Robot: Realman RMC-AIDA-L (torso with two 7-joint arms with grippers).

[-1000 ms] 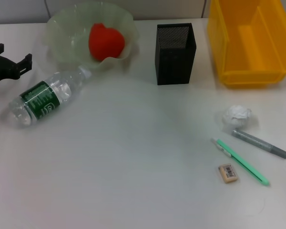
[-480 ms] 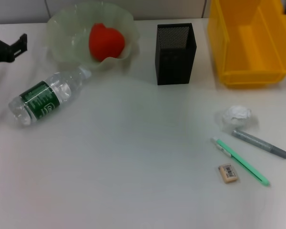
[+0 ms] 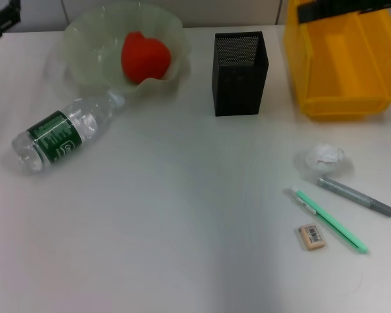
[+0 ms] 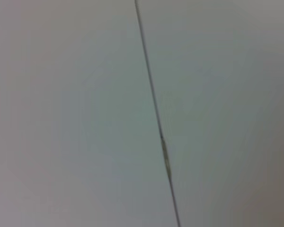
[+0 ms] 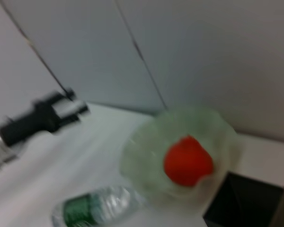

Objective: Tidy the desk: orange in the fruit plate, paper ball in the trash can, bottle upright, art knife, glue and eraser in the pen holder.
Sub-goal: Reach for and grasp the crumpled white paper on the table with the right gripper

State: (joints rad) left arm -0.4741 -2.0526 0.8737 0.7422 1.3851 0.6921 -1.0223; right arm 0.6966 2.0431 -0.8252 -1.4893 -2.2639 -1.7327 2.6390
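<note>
A white desk (image 3: 182,215) seen from above by the head camera. At the far left sits the fruit plate (image 3: 85,55), a pale green bowl with a wavy rim, and the orange (image 3: 144,57) rests inside it. Just in front of the bowl the bottle (image 3: 65,134) lies on its side, cap end pointing toward the bowl. The black mesh pen holder (image 3: 240,73) stands upright near the middle of the far edge, and the yellow trash can (image 3: 342,62) stands to its right. On the near right side of the desk lie four small things close together: the white paper ball (image 3: 326,157), a grey pen-shaped stick (image 3: 356,197) just in front of it, a thin green art knife (image 3: 329,220) beside that, and the beige eraser (image 3: 312,237) nearest the front, just beside the knife. The left gripper (image 3: 1,18) shows only as a dark shape at the far left corner, away from everything on the desk; whether its fingers are spread or closed cannot be told. The right gripper shows as a dark shape at the top edge, above the yellow bin. The right wrist camera looks across at the bowl, orange, bottle and pen holder, with the left gripper (image 5: 61,109) beyond them.
</note>
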